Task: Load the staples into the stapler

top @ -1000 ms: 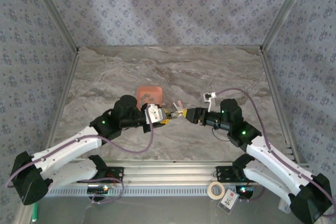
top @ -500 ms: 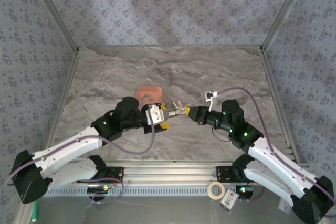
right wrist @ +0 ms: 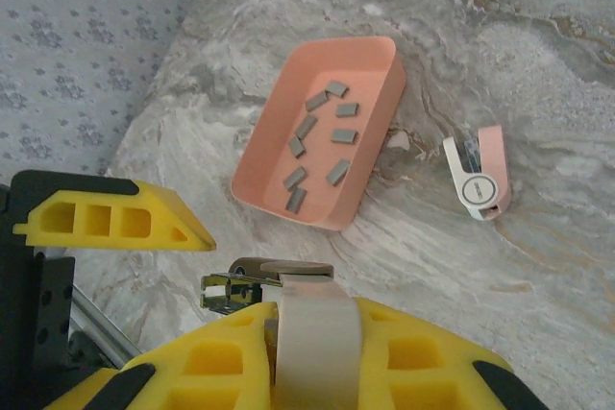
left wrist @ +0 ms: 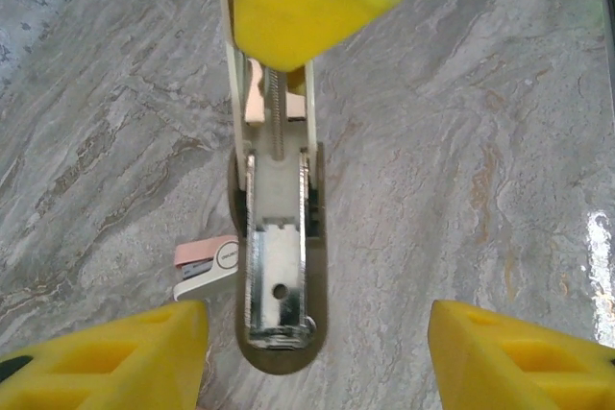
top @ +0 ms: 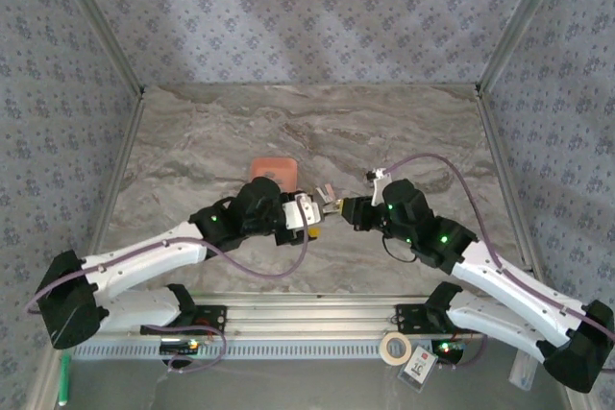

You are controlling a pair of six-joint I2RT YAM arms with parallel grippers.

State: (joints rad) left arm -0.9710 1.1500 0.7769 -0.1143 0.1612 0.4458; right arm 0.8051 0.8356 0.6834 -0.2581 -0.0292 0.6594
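Legible text: none in any view | stapler [left wrist: 277, 280]: bare metal channel, no readable brand | small pink-and-white tool [right wrist: 478, 184]: round emblem, marking too fine to read | red-and-white card [top: 420, 365] by the near rail: print blurred, unreadable

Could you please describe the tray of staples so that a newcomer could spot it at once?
Look near the middle of the marble table: a rectangular tray lies flat there. It is salmon-orange and open-topped, with short grey staples scattered inside, unlike the much smaller pink-and-white tool lying on the table beside it.
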